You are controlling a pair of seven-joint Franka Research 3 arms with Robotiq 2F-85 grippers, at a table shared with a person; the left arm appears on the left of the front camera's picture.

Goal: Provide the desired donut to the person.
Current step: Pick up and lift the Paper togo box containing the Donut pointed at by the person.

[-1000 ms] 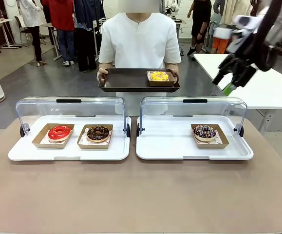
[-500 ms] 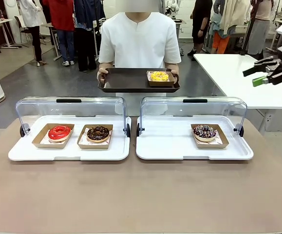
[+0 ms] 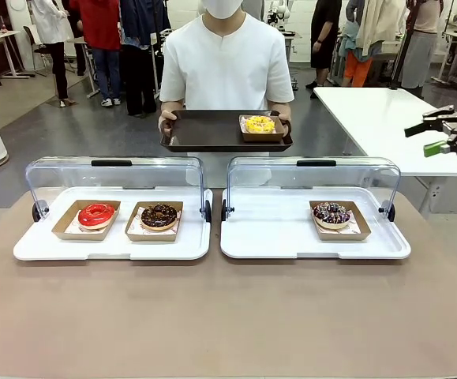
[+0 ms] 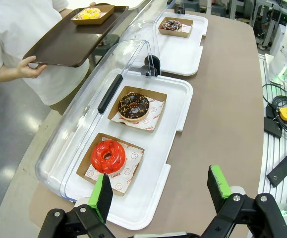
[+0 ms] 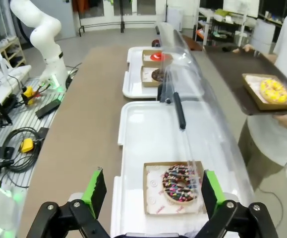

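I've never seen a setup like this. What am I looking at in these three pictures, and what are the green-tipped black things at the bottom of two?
Two robot arms share a table with a person. One picture looks across the table from between the arms; the other two come from cameras on each wrist. The green-tipped parts are the left fingers and right fingers, both open, holding nothing. On the table, two white cases with lids raised hold a red donut, a chocolate donut and a sprinkled donut. The person holds a brown tray carrying a yellow donut.
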